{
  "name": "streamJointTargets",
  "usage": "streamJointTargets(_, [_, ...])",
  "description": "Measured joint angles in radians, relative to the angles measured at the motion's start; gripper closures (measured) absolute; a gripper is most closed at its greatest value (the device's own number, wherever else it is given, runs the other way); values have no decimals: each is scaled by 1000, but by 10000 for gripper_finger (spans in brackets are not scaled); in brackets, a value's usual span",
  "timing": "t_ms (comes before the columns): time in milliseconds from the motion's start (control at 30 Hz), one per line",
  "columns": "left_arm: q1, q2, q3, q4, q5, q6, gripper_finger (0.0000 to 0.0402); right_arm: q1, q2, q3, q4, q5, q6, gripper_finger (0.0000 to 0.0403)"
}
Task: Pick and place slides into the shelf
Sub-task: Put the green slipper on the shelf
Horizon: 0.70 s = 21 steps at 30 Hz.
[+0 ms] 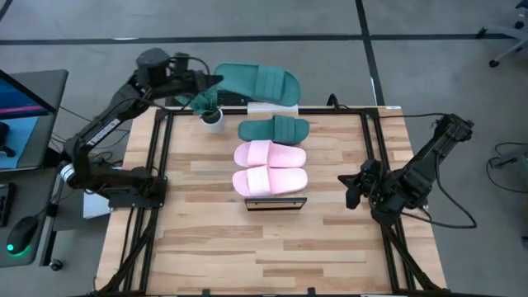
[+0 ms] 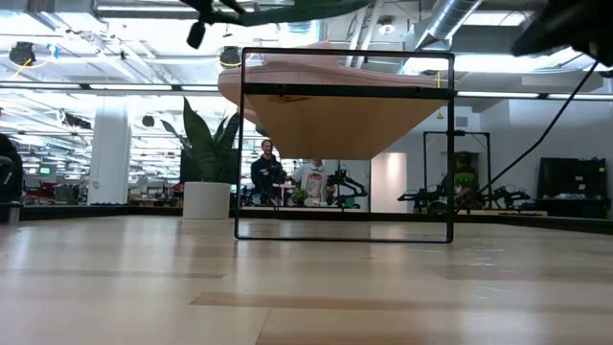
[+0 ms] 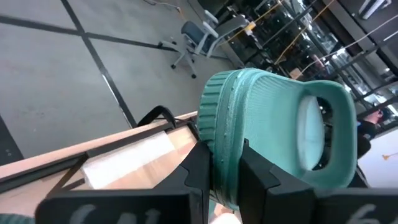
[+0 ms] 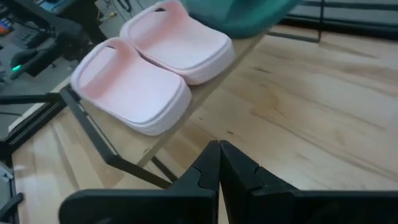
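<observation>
The left gripper (image 1: 200, 99) is pinching one dark green slide (image 1: 257, 82) by its edge, carrying it beyond the table's (image 1: 330, 239) far edge. Held so narrowly, it may be twisting loose, or knocking the green slide (image 1: 275, 129) and pink pair (image 1: 269, 167) off the shelf (image 1: 275, 203). The right gripper (image 1: 353, 189) is waiting closed and empty near the right edge.

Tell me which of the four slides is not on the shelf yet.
The dark green slide clamped in the left gripper, held up past the table's far edge. Its green mate and both pink slides already lie on the shelf.
</observation>
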Motion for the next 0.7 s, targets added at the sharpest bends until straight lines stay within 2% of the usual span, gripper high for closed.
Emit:
streamJointTargets(200, [-41, 82, 0, 81, -104, -69, 370, 0, 0, -33, 16, -1, 47, 403])
streamJointTargets(367, [-48, 144, 0, 187, -112, -141, 370, 0, 0, -36, 30, -2, 46, 403])
streamJointTargets(700, [-53, 213, -71, 252, -149, -187, 370, 0, 0, -36, 30, -2, 44, 403])
